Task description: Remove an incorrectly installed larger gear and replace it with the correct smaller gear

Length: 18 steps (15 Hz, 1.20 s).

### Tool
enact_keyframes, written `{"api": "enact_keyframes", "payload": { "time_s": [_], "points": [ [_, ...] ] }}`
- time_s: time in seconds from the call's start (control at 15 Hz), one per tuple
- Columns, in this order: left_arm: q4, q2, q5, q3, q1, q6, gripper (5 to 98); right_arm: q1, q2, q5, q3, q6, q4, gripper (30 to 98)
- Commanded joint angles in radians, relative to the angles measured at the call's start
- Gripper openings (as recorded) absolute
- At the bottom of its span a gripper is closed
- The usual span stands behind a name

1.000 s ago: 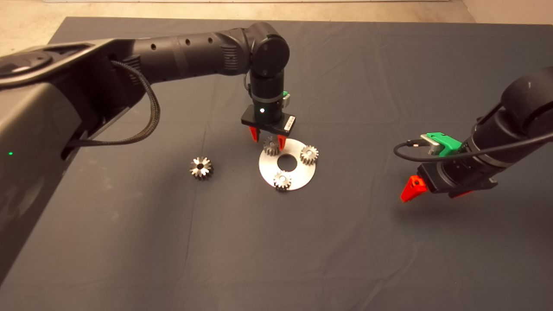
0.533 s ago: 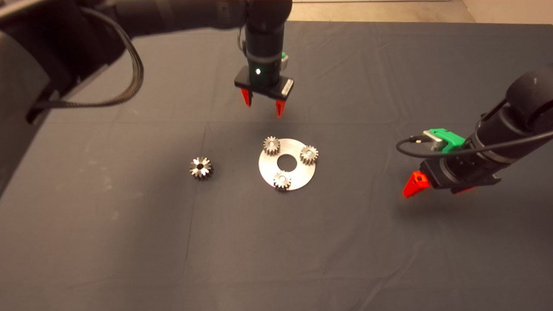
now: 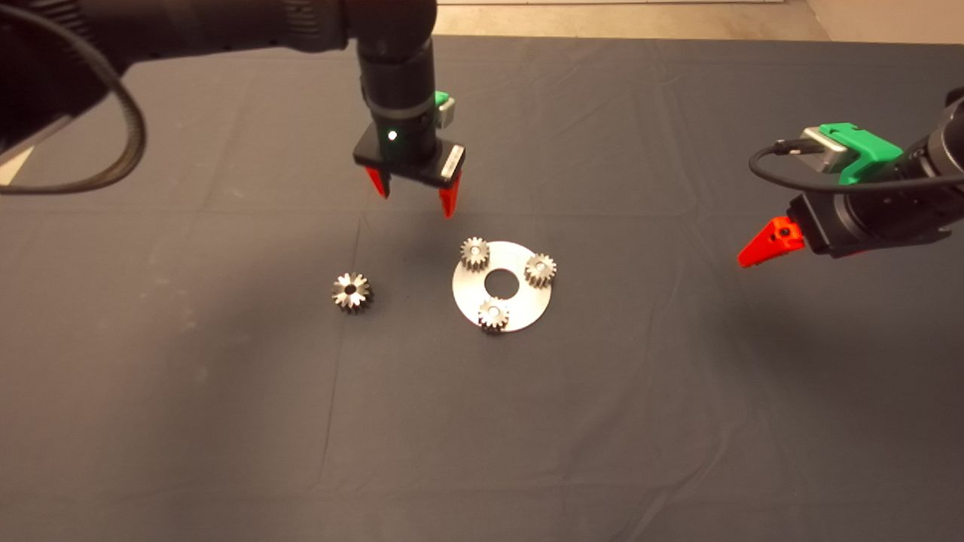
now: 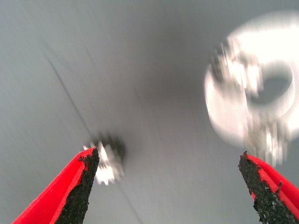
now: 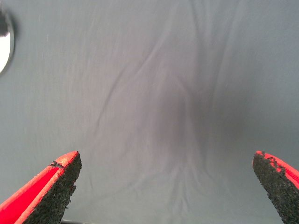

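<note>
The mat is a dark, lightly creased cloth covering the table. On it, nearest the camera, lies a flat silver disc with a round centre hole; three small bright gears sit on it around that hole. One gear occupies the near edge of the disc, another gear the right side, and the smaller gear the far left edge. The larger gear, darker and with deeper-cut teeth, lies on bare mat to the left of the disc, apart from it. Farther back, the left gripper hangs above the mat, beyond the disc and slightly left of it, pointing down; its fingers are spread wide and hold nothing. In the left wrist view the larger gear appears close to one finger pad and the disc toward the other. The right gripper is raised well to the right of the disc, its fingers likewise spread apart and empty over bare mat.
</note>
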Motion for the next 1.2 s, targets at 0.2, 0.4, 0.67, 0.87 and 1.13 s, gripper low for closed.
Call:
{"api": "enact_keyframes", "payload": {
  "time_s": [0.2, 0.4, 0.67, 0.87, 1.13],
  "points": [
    [0.0, -0.398, 0.135, 0.66, -0.033, -0.39, 79.1, 0.039, -0.136, 0.005, 0.184, 0.01, 0.025, 97.1],
    [-0.01, -0.446, 0.135, 0.789, -0.033, -0.465, 84.5, 0.039, -0.14, 0.005, 0.256, 0.021, 0.03, 97.1],
    [-0.017, -0.569, 0.135, 0.962, -0.031, -0.535, 84.5, 0.039, -0.131, 0.066, 0.313, 0.109, 0.08, 97.1],
    [-0.086, -0.723, 0.135, 0.952, -0.031, -0.523, 84.5, 0.036, -0.095, 0.147, 0.307, 0.164, 0.088, 97.1],
    [-0.097, -0.789, 0.1, 0.942, -0.031, -0.497, 84.5, 0.036, -0.037, 0.176, 0.305, 0.223, 0.086, 97.1]
  ]
}}
